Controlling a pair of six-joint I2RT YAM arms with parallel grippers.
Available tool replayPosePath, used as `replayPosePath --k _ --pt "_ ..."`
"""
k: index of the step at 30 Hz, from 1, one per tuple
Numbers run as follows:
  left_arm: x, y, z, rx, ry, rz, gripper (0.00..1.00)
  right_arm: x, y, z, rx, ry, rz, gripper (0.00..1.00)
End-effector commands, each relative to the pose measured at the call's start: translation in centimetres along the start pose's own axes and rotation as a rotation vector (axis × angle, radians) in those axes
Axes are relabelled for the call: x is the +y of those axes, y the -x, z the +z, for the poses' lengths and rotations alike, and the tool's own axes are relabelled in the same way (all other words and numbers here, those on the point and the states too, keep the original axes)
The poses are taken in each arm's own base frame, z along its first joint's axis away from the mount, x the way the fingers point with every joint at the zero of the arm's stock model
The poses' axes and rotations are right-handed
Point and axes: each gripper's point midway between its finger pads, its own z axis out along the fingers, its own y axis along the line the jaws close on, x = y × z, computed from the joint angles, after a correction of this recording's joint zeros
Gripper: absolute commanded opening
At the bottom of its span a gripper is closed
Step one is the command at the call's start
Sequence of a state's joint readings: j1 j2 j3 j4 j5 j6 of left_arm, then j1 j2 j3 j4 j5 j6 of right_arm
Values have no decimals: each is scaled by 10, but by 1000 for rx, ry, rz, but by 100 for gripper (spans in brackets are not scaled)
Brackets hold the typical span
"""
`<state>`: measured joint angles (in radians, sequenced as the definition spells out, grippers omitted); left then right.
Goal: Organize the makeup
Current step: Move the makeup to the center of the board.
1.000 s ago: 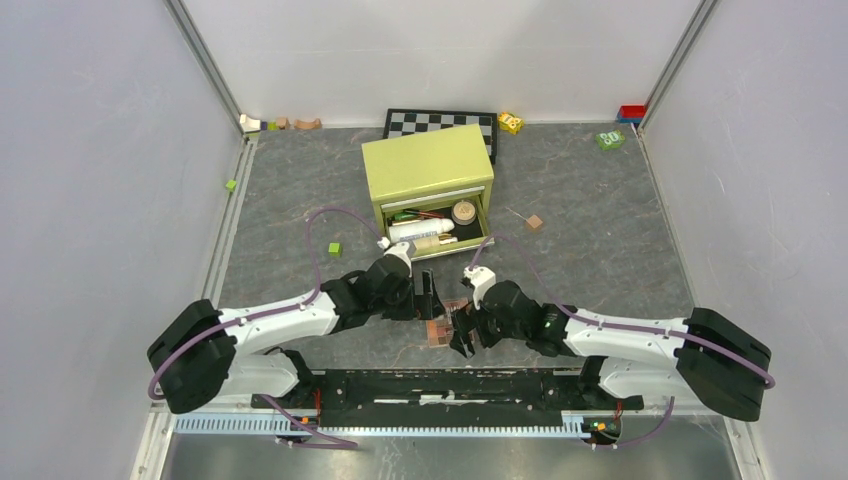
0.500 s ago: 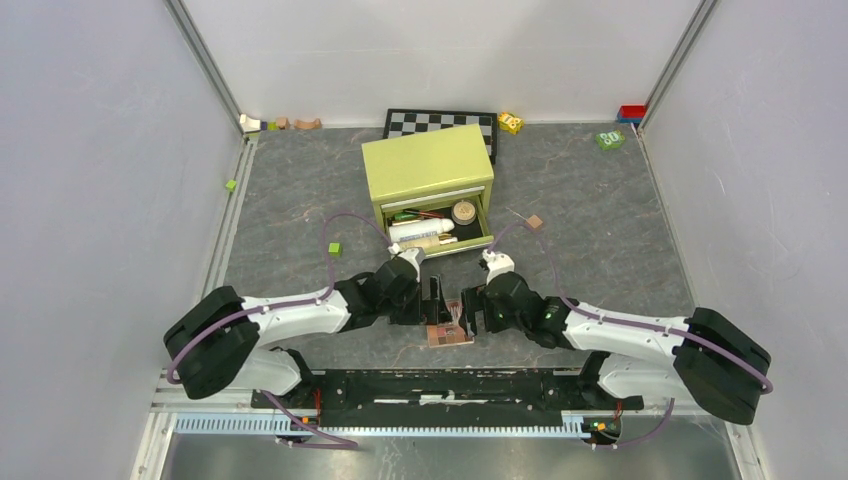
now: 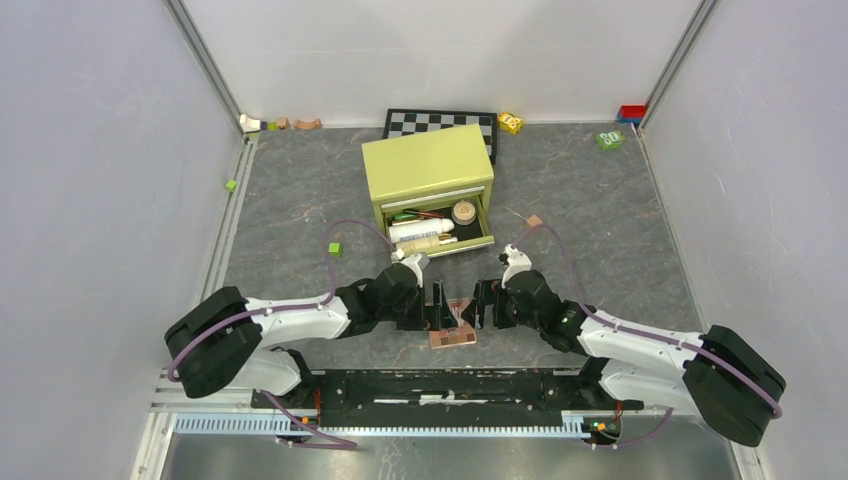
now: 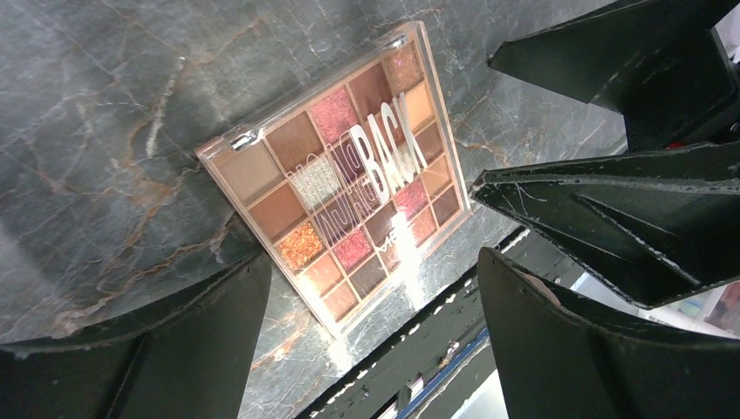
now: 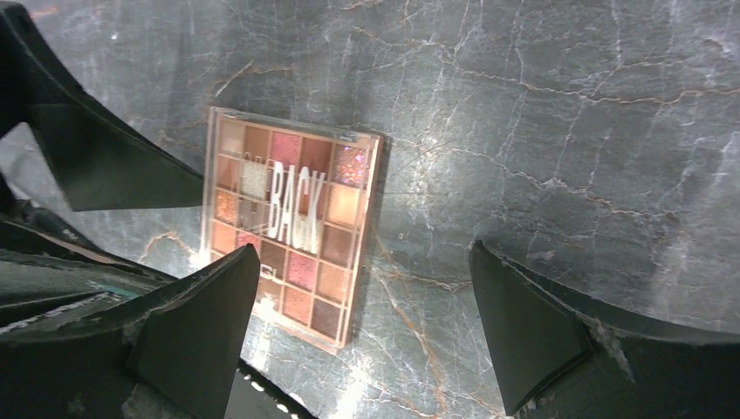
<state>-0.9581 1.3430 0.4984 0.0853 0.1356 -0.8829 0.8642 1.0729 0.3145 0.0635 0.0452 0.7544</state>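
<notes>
The square pink-brown eyeshadow palette (image 3: pixel 452 335) lies flat on the grey table near the front edge, also seen in the left wrist view (image 4: pixel 349 175) and the right wrist view (image 5: pixel 292 218). My left gripper (image 3: pixel 436 305) (image 4: pixel 373 257) hovers open at the palette's left side, touching nothing. My right gripper (image 3: pixel 487 303) (image 5: pixel 365 249) stands open just right of it, empty. Behind them the green box (image 3: pixel 428 165) has its drawer (image 3: pixel 484 228) pulled out, holding a white bottle (image 3: pixel 420 230), a beige bottle (image 3: pixel 432 242) and a round compact (image 3: pixel 463 211).
A chequered board (image 3: pixel 440 122) leans behind the box. A green cube (image 3: pixel 334 248) lies left of the drawer, a wooden cube (image 3: pixel 534 222) to its right. Small toys (image 3: pixel 280 123) sit along the back wall. The black base rail (image 3: pixel 440 385) runs close under the palette.
My right gripper has drawn back to the right, off the palette, which now lies less covered. The left gripper has moved right toward it, its jaws slightly narrower.
</notes>
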Motion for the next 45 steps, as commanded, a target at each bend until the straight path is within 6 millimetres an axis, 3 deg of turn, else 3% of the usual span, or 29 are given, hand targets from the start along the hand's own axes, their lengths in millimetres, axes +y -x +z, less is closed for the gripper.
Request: replayPosePath --k 1,3,6,11,22,28,33,42,45 --pt "30 -34 1 121 151 -20 95 4 -24 -4 80 76 64 98" --pt "35 -37 0 126 188 -26 94 1 -26 -4 96 65 72 99" --pt "42 -38 -1 122 238 -49 94 -11 -29 -4 102 -2 92 90" --pt "50 -33 1 103 312 -96 96 -22 -33 -5 98 -40 169 84" --pt "61 -27 0 74 402 -112 99 7 -59 -6 233 143 275 65" --pt "72 -18 -12 19 472 -98 100 12 -65 -11 230 197 315 46" --pt "71 -10 -16 -2 495 -75 100 24 -63 -11 244 246 287 48" --pt "52 -17 -6 60 358 3 100 -30 -45 -6 109 -65 237 52" --pt "44 -20 -4 79 297 31 98 -39 -45 -7 93 -103 242 52"
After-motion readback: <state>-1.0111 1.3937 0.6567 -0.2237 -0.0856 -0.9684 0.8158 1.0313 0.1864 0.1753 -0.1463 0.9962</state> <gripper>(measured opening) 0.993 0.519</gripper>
